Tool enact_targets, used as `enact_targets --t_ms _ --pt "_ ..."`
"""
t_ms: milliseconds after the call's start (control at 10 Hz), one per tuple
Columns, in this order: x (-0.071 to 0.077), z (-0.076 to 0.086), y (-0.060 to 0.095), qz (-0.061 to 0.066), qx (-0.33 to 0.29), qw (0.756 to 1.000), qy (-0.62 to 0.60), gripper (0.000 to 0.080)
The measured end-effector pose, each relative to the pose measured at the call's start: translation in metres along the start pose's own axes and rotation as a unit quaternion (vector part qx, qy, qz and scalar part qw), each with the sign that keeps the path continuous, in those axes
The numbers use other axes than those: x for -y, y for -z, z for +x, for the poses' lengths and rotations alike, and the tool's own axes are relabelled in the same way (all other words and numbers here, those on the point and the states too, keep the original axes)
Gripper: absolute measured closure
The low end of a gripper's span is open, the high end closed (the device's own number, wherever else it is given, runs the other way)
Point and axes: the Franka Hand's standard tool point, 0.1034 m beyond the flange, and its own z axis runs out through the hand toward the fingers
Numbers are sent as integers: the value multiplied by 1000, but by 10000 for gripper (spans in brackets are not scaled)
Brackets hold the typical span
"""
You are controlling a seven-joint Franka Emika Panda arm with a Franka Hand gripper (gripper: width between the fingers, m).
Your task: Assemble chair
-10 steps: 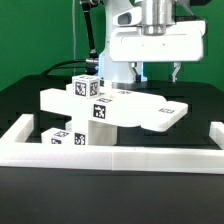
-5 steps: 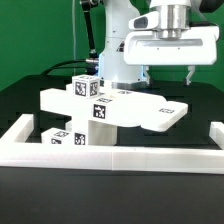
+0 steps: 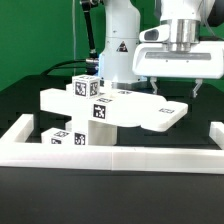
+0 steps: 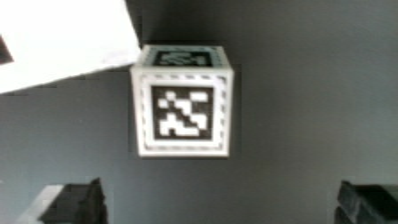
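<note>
Moving toward the exterior view's right, the gripper [image 3: 173, 88] hangs wide open, empty. It seems to be lining up over a loose tagged leg [image 4: 183, 102]; next it must descend and close.

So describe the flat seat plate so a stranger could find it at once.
Look inside the low white border wall on the black table. The seat plate is the wide flat slab lying over the tagged blocks. Unlike those square blocks, it is thin, broad and round-cornered.

The exterior view faces the black bench [image 3: 30, 100] low and frontally; the wrist view looks straight down, close, at a white tagged block [image 4: 183, 100].
</note>
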Motion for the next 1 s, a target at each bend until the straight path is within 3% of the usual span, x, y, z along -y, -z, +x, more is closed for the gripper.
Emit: enact_targets --t_ms 400,1000 --pt "-5 -2 -4 -5 3 1000 -2 151" --pt "0 -12 -11 -10 4 1000 11 151"
